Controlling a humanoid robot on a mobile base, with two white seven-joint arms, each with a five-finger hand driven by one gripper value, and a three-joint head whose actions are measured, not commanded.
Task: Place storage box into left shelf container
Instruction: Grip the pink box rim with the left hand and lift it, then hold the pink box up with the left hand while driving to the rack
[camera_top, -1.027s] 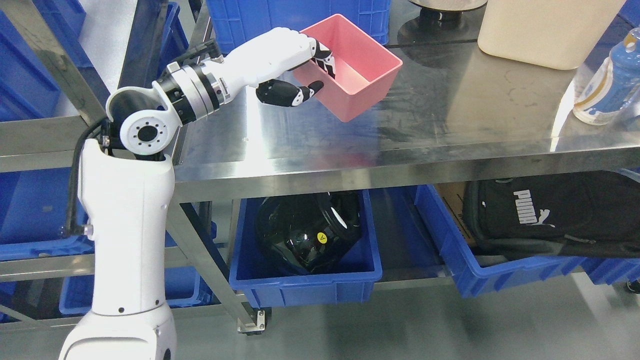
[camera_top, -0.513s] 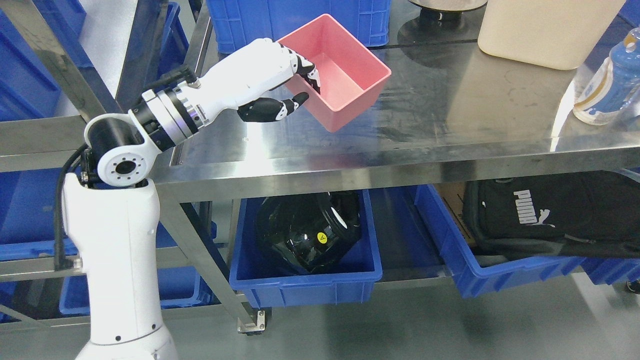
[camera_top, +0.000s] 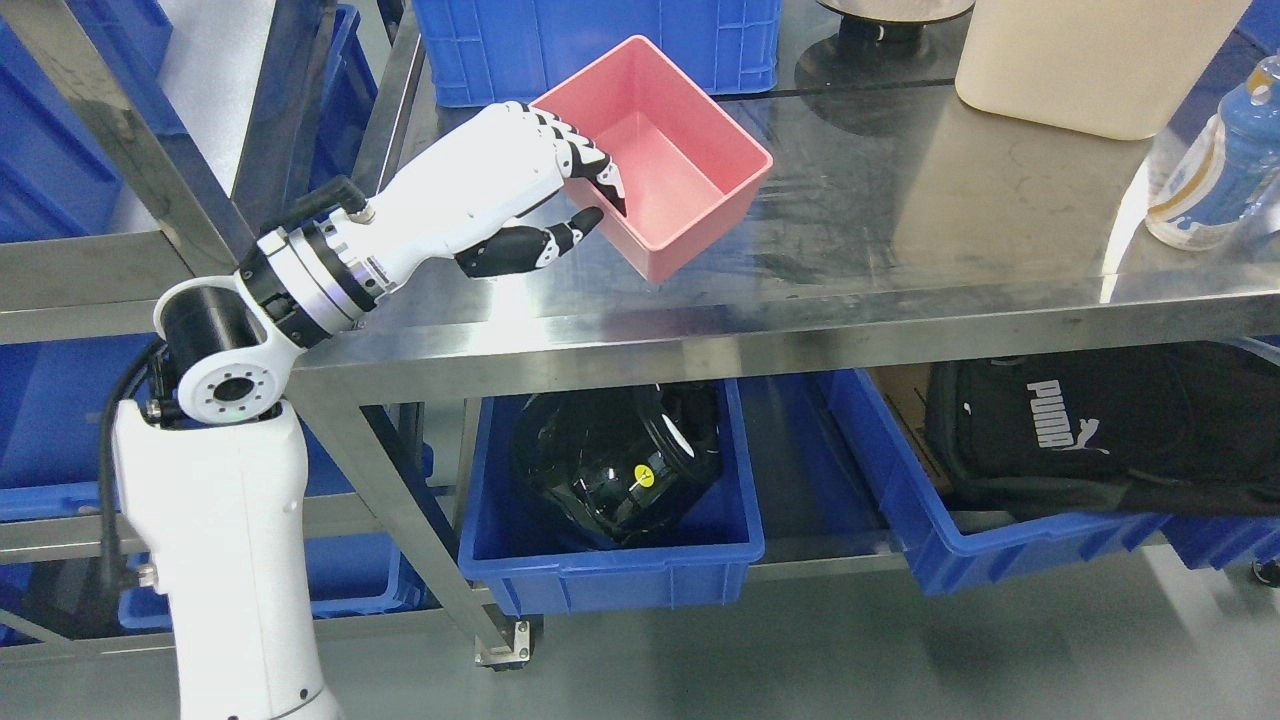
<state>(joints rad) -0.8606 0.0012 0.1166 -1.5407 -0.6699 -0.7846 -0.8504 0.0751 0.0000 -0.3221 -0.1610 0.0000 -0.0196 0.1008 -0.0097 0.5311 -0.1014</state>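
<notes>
A pink open storage box (camera_top: 672, 168) is held tilted just above the steel table top (camera_top: 900, 240). My left hand (camera_top: 585, 195) is shut on the box's near left wall, with the fingers (camera_top: 590, 165) over the rim inside and the thumb (camera_top: 520, 250) outside. The left arm rises from the lower left. Blue shelf containers (camera_top: 60, 420) sit in the rack at the far left, partly hidden by my arm and the steel frame. The right arm is not in view.
A blue crate (camera_top: 600, 45) stands at the back of the table, a cream container (camera_top: 1090, 60) at the back right and a blue bottle (camera_top: 1215, 165) at the right edge. Under the table, blue bins hold a black helmet (camera_top: 615, 465) and a black bag (camera_top: 1100, 430).
My left hand has pulled the pink box leftward and toward the table's front left corner. The arm's elbow has swung left and down.
</notes>
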